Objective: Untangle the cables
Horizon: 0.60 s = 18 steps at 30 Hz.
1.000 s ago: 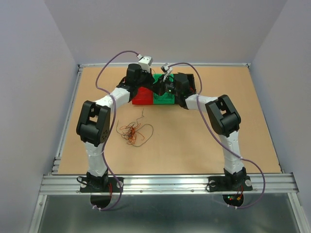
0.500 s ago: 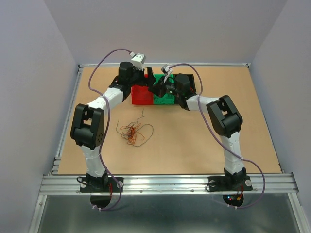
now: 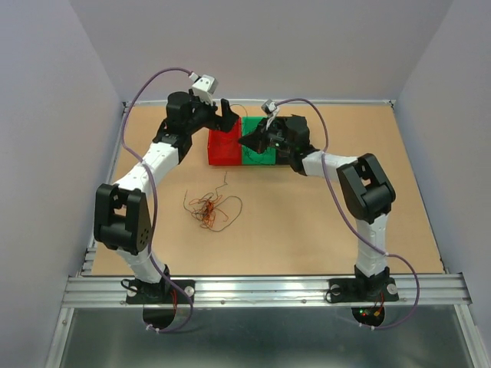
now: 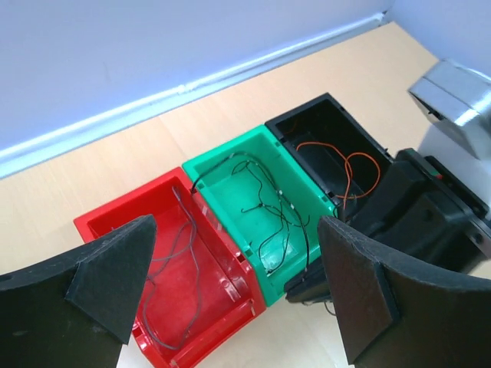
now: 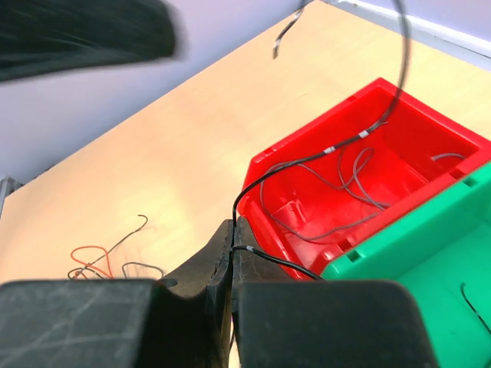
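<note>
A tangle of thin orange-red and dark cables (image 3: pixel 211 208) lies loose on the table, left of centre, also low in the right wrist view (image 5: pixel 107 257). My right gripper (image 3: pixel 249 142) (image 5: pixel 234 224) is shut on one black cable (image 5: pixel 322 151) at the front of the bins; this cable arches up over the red bin (image 3: pixel 225 146). My left gripper (image 3: pixel 228 115) (image 4: pixel 237 222) hangs open above the red bin (image 4: pixel 230 295) and green bin (image 4: pixel 295 172), holding nothing. Grey wires (image 4: pixel 173 257) lie in the red bin, and dark wires (image 4: pixel 268 207) in the green one.
A black bin (image 4: pixel 330 107) with an orange wire (image 4: pixel 349 165) stands to the right of the green bin (image 3: pixel 258 152), mostly under my right arm in the top view. A raised rim (image 3: pixel 253 102) borders the table's far edge.
My left gripper has opened and its arm has swung left and back. The right gripper stays shut on the black cable, shifted slightly.
</note>
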Available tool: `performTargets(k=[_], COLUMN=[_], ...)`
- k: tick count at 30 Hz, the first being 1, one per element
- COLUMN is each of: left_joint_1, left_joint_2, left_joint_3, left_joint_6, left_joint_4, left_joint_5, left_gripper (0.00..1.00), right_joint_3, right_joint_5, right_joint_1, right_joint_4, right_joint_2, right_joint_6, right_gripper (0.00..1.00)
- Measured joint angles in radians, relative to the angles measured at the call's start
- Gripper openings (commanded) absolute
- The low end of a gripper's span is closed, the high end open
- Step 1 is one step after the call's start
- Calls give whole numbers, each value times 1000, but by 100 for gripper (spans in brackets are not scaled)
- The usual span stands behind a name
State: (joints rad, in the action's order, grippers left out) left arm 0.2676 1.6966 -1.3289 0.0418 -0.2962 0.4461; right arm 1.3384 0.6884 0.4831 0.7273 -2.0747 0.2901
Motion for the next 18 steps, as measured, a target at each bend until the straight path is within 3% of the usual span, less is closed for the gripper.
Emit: performTargets(k=[8,18], left_joint_1=[-1,-16], left_joint_2=[-117,-144], left_joint_3=[103,177], left_joint_6=[-35,-80], left_joint_4=[-65,-149], left_joint_5=[-13,21], left_gripper=[99,99], right_joint_3=[-43,-130], right_joint_5=[18,75], right_joint_1=[-48,-118], right_joint_4=[-1,6], right_joint_2=[37,133], right_joint_6=[45,110], right_gripper=[1,0])
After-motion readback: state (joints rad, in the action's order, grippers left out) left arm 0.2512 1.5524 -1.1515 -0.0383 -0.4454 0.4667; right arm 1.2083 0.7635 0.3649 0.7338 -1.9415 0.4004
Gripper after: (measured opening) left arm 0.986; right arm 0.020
